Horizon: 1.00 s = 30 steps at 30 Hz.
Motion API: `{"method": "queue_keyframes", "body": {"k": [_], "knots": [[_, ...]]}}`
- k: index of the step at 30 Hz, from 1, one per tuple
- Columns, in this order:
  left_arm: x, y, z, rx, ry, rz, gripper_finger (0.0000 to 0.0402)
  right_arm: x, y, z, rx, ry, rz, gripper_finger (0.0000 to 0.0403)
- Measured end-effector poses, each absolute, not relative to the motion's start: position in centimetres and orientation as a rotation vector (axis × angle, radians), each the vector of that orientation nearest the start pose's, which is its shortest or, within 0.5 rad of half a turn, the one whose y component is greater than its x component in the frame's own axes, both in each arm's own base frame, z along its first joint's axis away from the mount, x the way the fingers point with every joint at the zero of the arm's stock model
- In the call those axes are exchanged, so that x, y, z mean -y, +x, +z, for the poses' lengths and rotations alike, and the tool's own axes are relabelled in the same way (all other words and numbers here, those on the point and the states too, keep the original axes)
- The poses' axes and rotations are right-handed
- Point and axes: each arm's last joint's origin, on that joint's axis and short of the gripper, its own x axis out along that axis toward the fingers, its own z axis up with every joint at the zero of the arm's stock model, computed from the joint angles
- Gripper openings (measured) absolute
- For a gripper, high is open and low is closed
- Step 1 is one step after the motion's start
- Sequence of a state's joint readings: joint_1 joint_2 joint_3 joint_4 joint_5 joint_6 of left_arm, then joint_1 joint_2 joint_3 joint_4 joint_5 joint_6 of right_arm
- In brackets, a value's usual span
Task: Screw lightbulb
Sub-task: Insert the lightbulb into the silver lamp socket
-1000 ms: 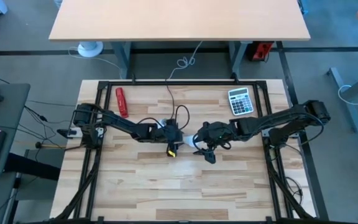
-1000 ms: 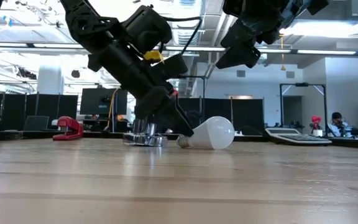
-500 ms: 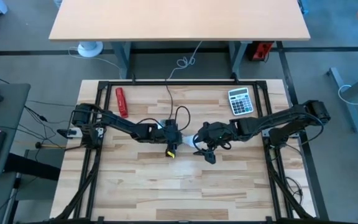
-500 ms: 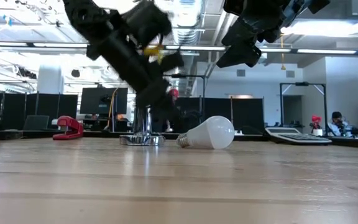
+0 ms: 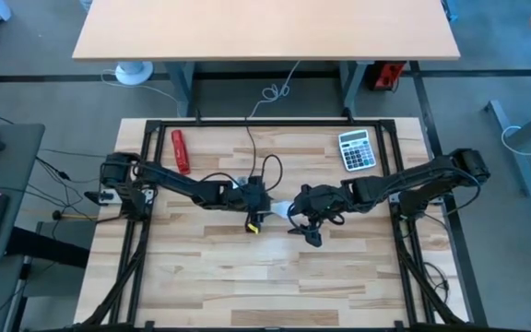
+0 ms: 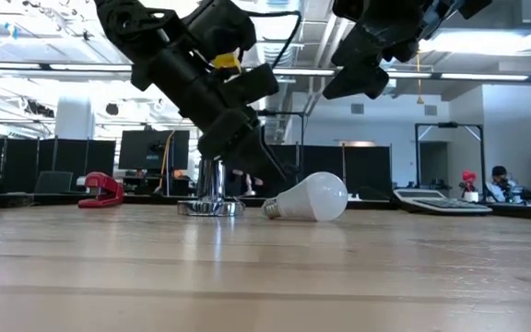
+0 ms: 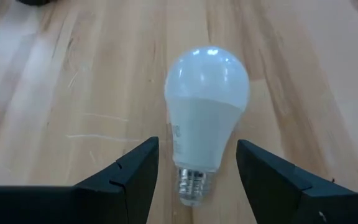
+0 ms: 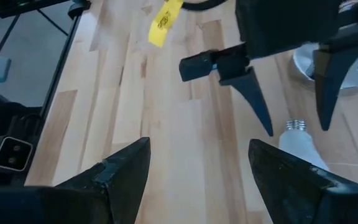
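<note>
Lightbulb (image 6: 313,197) is lying on its side on the table (image 5: 210,277), mid-table, screw base pointing toward the metal socket (image 6: 211,205) and round end away from it. In the low view the base is just beside the socket's plate; can't tell if they touch. Bulb isn't threaded into anything.

Left tool (image 7: 194,168) is open, fingers spread to either side of the bulb's screw base. Left wrist view shows a gap between each finger (image 7: 135,177) and the bulb, so no contact and no grip. In the low view the tool sits above and behind the bulb's neck, angled down toward the table. From above, the left arm reaches in from the left edge to mid-table, with a yellow tag (image 5: 254,224) at the wrist.

Right tool (image 8: 197,168) is also open and empty. It's up off the table, just right of the bulb from above (image 5: 310,235). Its wrist camera looks down on the left tool's two fingers straddling the bulb base (image 8: 295,126), with the socket plate behind them.

A black cord (image 5: 252,148) runs from the socket toward the table's far edge. A red stapler (image 5: 181,150) sits far-left and a calculator (image 5: 357,149) far-right, both well apart from the bulb.
</note>
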<state>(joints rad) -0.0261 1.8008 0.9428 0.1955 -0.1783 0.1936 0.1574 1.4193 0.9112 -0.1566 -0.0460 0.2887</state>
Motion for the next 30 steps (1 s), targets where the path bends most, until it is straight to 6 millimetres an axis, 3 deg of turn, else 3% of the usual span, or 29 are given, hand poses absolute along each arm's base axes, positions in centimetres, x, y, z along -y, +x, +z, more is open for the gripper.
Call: {"method": "queue_keyframes", "body": {"k": [15, 19, 23, 30], "knots": [[-0.1, 38.1, 11.6, -0.746, 0.25, 0.05, 0.0205, -4.8, 29.5, 23.7, -0.695, 0.238, 0.097, 0.0282], [-0.5, 38.2, 11.6, -0.746, 0.21, 0.066, 0.0185, -4.8, 29.5, 23.7, -0.694, 0.234, 0.098, 0.0282], [-0.6, 37.8, 12.3, -0.769, 0.161, 0.088, 0.0119, -4.7, 29.7, 24.2, -0.632, 0.188, 0.027, 0.0282], [-0.6, 37.0, 14.3, -0.765, 0.095, 0.119, 0.0114, -5.2, 29.1, 27.4, -0.408, 0.077, -0.044, 0.0282]]}}
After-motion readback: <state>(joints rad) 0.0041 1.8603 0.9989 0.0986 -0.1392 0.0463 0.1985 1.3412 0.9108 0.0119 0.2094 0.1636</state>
